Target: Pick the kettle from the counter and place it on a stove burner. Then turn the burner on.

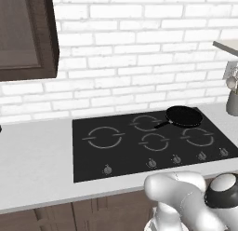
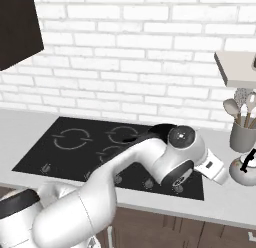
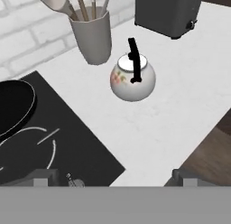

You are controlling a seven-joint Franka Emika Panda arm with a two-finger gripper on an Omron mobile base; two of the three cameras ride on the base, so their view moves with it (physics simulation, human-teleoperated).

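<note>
The frying pan point(image 3: 13, 108) sits well left of the kettle point(image 3: 132, 78), the utensil holder point(image 3: 93, 35) just behind it, a dark appliance point(image 3: 169, 13) behind to its right. The kettle stands upright on the table point(image 3: 158, 123). The tool point(image 3: 115, 175) hovers near, wide and empty; an off-centre descent could knock the thin black handle point(image 3: 133, 60) or tip the holder.

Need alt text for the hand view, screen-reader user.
A small floral white kettle with a black handle stands on the pale counter, ahead of the open hand. Behind it are a grey utensil holder and a dark appliance; the black cooktop and a frying pan lie left.
</note>
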